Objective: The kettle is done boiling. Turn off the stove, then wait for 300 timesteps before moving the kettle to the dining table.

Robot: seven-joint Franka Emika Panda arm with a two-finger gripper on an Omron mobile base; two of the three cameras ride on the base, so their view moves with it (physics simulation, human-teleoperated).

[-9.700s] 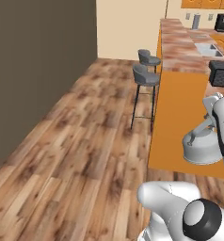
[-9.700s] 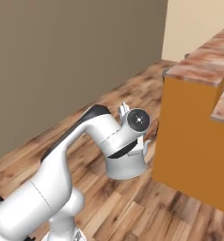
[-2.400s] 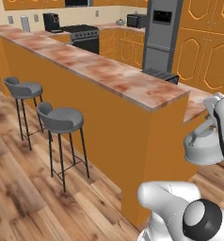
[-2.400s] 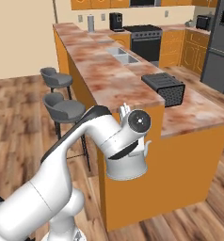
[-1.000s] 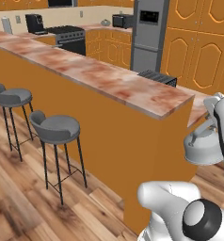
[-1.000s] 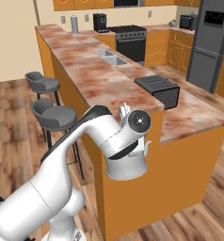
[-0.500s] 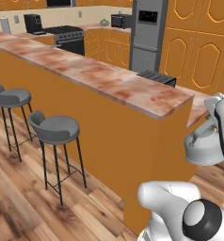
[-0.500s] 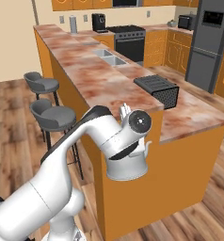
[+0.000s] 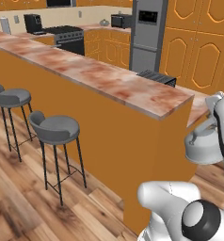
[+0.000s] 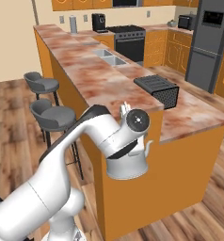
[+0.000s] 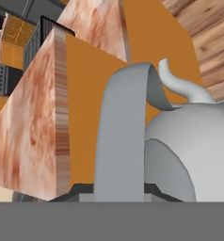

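Observation:
The silver-grey kettle hangs in the air beside the near end of the dining table, just below its marbled top. My gripper is shut on the kettle's slanted handle. In the right base view the kettle sits in front of the table's orange end wall. Close up in the hand view are the kettle's dome and spout, with the table's corner behind them. The black stove stands far back against the wall.
Two grey bar stools stand along the table's left side on the wood floor. A black boxy appliance rests on the lower counter behind the table top, near a sink. A grey fridge stands at the back.
Over the last ten seconds the whole view has swung round from the bare floor to the table's end, so the base moved. In the last second it barely shifts. The kettle stays held.

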